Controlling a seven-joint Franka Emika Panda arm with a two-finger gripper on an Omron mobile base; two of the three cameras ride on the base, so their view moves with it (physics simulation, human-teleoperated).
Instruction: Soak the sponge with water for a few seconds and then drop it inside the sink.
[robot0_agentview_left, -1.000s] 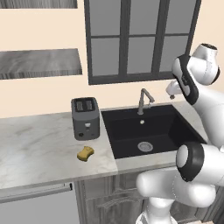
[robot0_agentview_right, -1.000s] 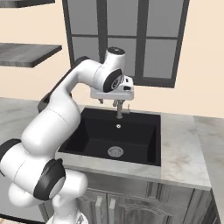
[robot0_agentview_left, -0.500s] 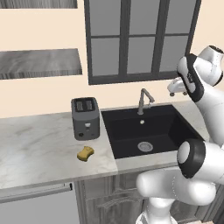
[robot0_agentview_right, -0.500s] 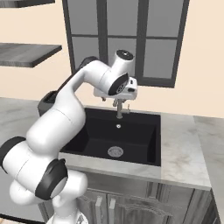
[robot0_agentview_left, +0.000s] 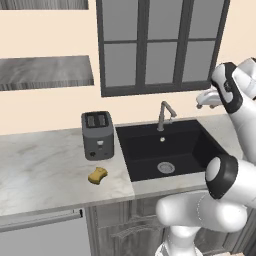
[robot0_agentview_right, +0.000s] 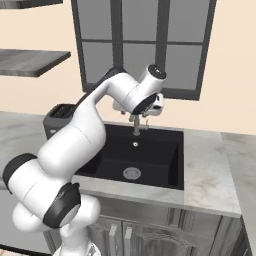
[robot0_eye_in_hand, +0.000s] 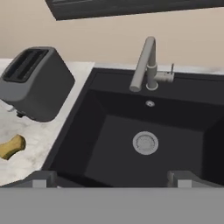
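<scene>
Grey-white marbled stone table (robot0_agentview_left: 45, 165), with a large rectangular matte black sink (robot0_agentview_left: 170, 147) set into it, a grey metal gooseneck faucet (robot0_agentview_left: 164, 114) at the basin's rear rim. Left of the sink, a dark grey two-slot toaster (robot0_agentview_left: 97, 134) stands upright. A small yellow-orange peanut-shaped sponge (robot0_agentview_left: 97, 175) lies just in front of it, apart from it.

Beige wall (robot0_agentview_left: 45, 30), dark window (robot0_agentview_left: 160, 45), grey shelf (robot0_agentview_left: 45, 72), marble counter (robot0_agentview_left: 45, 165).
</scene>
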